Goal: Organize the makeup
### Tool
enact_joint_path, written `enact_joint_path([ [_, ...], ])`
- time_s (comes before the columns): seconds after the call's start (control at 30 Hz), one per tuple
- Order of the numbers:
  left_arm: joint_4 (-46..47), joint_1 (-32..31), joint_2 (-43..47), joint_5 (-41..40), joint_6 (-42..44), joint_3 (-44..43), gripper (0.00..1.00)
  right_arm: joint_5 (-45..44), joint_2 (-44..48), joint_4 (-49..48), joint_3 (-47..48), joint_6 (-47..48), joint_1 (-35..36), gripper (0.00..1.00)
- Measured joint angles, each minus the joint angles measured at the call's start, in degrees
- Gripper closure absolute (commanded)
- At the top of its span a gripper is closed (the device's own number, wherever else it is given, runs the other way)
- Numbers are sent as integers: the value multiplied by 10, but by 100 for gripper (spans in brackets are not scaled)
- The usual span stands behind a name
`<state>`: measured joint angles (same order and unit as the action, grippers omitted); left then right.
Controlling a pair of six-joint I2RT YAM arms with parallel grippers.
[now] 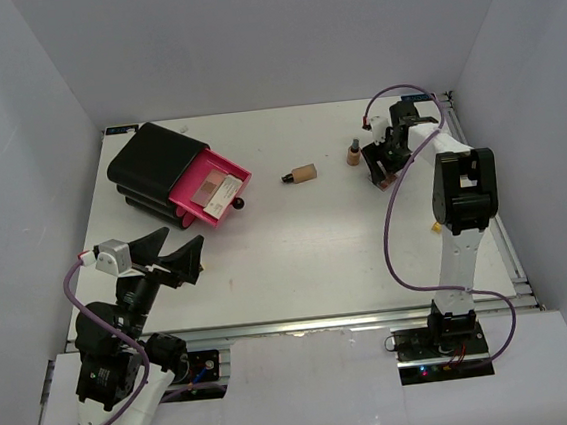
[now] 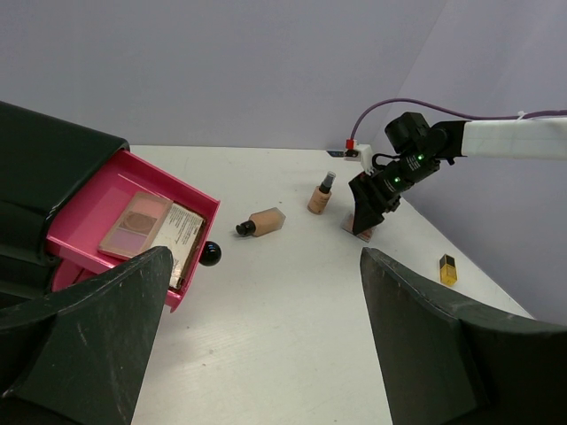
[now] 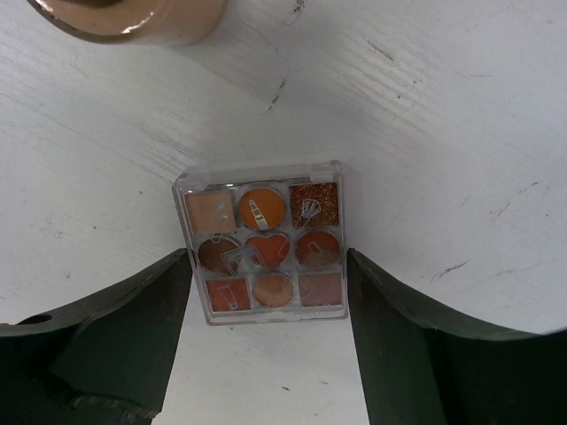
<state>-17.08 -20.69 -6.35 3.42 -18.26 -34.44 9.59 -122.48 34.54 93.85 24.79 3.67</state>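
Note:
A square multi-shade palette [image 3: 262, 221] lies flat on the white table [image 3: 443, 133]. My right gripper [image 3: 267, 257] is closing on it, one dark finger against each side. The tiny tan bottle [image 1: 354, 152] stands just left of that gripper [image 1: 385, 171], and its base [image 3: 133, 18] shows at the wrist view's top. A beige black-capped foundation tube [image 1: 303, 173] lies on its side at mid table. Two palettes [image 2: 151, 228] rest in the pink drawer [image 1: 221, 168] of the black case [image 1: 153, 160]. A gold-and-black lipstick [image 2: 447, 268] lies at the right. My left gripper [image 1: 172, 251] hangs open and empty, near left.
The drawer is pulled out toward the table's middle, its black knob [image 2: 210, 254] facing front. White walls close in the table on three sides. The right arm [image 1: 462, 190] reaches along the right edge, with its purple cable looping over the table.

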Motion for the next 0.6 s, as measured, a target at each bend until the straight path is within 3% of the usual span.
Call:
enact_joint_path([
  [0.27,0,0,0,0,0,0,2,-19,17,-16,-26,10,12,64],
  [0.4,0,0,0,0,0,0,2,-14,61,-24,-79,19,18,70],
  [0.6,0,0,0,0,0,0,2,25,229,7,-180,50,82,73],
])
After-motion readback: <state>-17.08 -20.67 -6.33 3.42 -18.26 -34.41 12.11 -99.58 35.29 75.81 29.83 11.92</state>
